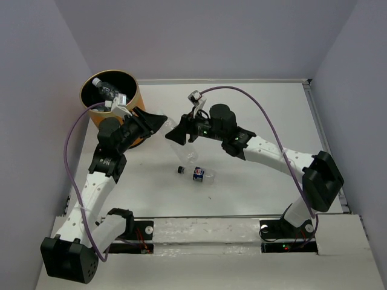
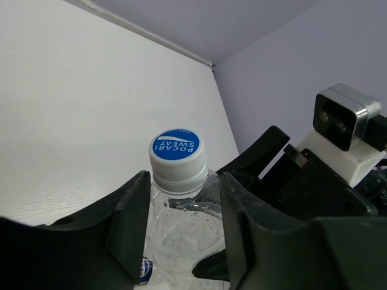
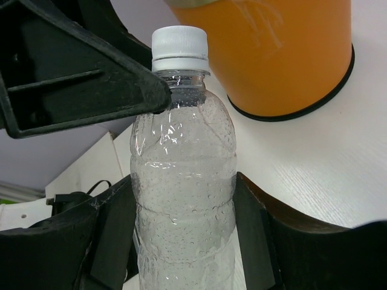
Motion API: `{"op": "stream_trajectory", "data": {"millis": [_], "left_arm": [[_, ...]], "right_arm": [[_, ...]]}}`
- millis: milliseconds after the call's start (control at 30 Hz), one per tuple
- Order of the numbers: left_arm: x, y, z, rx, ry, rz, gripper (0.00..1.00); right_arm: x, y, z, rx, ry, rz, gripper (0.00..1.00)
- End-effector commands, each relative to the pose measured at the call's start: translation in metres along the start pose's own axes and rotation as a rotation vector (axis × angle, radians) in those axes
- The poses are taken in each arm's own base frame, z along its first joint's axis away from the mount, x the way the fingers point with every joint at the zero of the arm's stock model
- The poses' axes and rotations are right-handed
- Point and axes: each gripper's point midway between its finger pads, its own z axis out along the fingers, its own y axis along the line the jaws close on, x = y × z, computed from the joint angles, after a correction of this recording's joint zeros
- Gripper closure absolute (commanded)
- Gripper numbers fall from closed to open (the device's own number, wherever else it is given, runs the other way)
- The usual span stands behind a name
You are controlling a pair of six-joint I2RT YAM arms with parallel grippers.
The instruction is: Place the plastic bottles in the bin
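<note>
A clear plastic bottle (image 1: 188,151) with a white, blue-topped cap (image 2: 176,154) hangs between my two arms above the middle of the table. My right gripper (image 3: 184,181) is shut on its wet body (image 3: 181,199). My left gripper (image 2: 184,181) has its fingers against both sides of the bottle's shoulder just under the cap. In the top view the left gripper (image 1: 164,121) and right gripper (image 1: 180,134) meet to the right of the orange bin (image 1: 138,84). One bottle (image 1: 107,90) lies inside the bin. Another, with a dark label and black cap (image 1: 199,174), lies on the table.
The bin's orange wall (image 3: 284,54) stands close behind the held bottle. A purple cable (image 1: 266,115) arcs over the right arm and another loops by the left arm. Grey walls enclose the white table on three sides.
</note>
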Motion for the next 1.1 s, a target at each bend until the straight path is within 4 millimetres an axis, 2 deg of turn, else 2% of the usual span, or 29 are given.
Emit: {"op": "stream_trajectory", "data": {"millis": [0,33,67,167,200,233,267,433,667,767,867,900,1000,1067], "left_arm": [[-0.003,-0.012,0.001,0.065,-0.031,0.01,0.64],[-0.005,-0.013,0.001,0.064,-0.037,0.014,0.67],[-0.006,-0.012,0.002,0.056,-0.042,0.014,0.76],[-0.014,-0.01,0.002,0.03,-0.071,0.028,0.86],[-0.018,-0.011,0.002,0.026,-0.084,0.036,0.9],[-0.023,-0.01,0.002,0.009,-0.105,0.044,0.93],[-0.026,-0.008,0.003,-0.003,-0.116,0.048,0.96],[-0.041,-0.016,0.007,0.003,-0.16,0.053,1.0],[-0.053,-0.029,0.01,0.037,-0.186,0.061,1.0],[-0.082,-0.042,0.001,-0.007,-0.256,0.117,1.0],[-0.113,-0.047,-0.011,-0.084,-0.357,0.193,1.0],[-0.127,-0.055,-0.017,-0.098,-0.388,0.226,1.0],[-0.152,-0.058,-0.02,-0.147,-0.447,0.245,1.0],[-0.166,-0.052,-0.024,-0.174,-0.482,0.24,1.0]], "right_arm": [[-0.026,0.032,-0.01,-0.1,-0.085,-0.046,0.62],[-0.025,0.032,-0.011,-0.1,-0.085,-0.044,0.61],[-0.024,0.032,-0.012,-0.101,-0.084,-0.043,0.6],[-0.021,0.034,-0.016,-0.11,-0.087,-0.041,0.54],[-0.023,0.036,-0.019,-0.113,-0.093,-0.046,0.48],[-0.019,0.035,-0.021,-0.11,-0.087,-0.046,0.39],[-0.019,0.036,-0.024,-0.112,-0.088,-0.048,0.34],[-0.017,0.038,-0.04,-0.099,-0.096,-0.073,0.19],[-0.019,0.042,-0.052,-0.093,-0.104,-0.094,0.11],[-0.022,0.037,-0.062,-0.041,-0.115,-0.123,0.07],[-0.013,0.022,-0.071,0.033,-0.099,-0.163,0.07],[-0.008,0.019,-0.077,0.05,-0.091,-0.174,0.06],[0.001,0.016,-0.083,0.061,-0.076,-0.176,0.06],[0.013,0.01,-0.086,0.075,-0.057,-0.165,0.06]]}}
